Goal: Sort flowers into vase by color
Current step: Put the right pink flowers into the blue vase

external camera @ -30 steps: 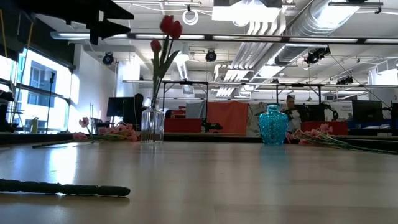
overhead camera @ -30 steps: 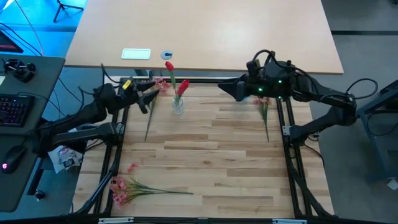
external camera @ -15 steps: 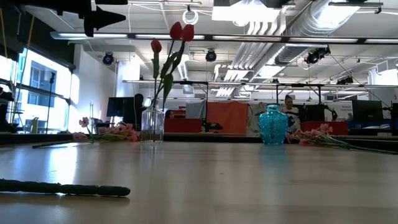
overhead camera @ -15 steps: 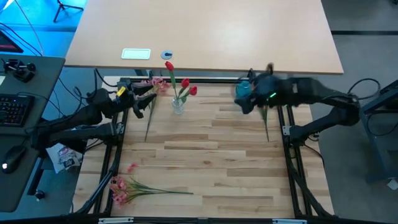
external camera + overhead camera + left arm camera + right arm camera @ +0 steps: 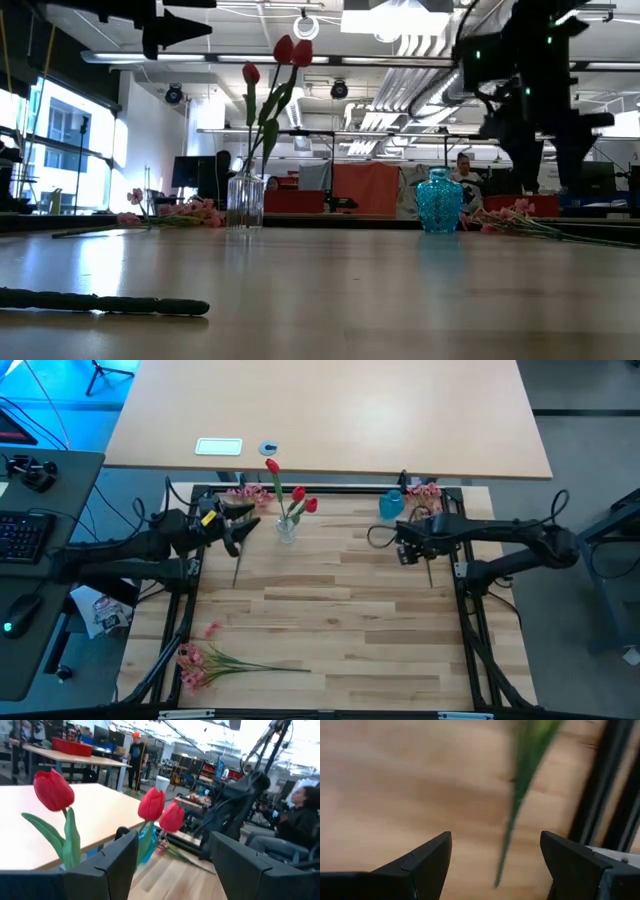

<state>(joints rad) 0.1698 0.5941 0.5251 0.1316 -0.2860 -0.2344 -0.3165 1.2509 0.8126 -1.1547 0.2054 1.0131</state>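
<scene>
Our right pincer (image 5: 404,548) is hanging with its fingers apart and empty, pointing down at the bench (image 5: 340,610). A pink flower's green stem (image 5: 520,795) is lying right beneath it, its long axis running from twelve to six o'clock, blossoms toward the blue vase (image 5: 391,506) at twelve. We are judging this arm far nearer that stem. Our left pincer (image 5: 243,527), also spread and empty, is waiting at nine o'clock of the glass vase (image 5: 287,530) holding red tulips (image 5: 298,496).
</scene>
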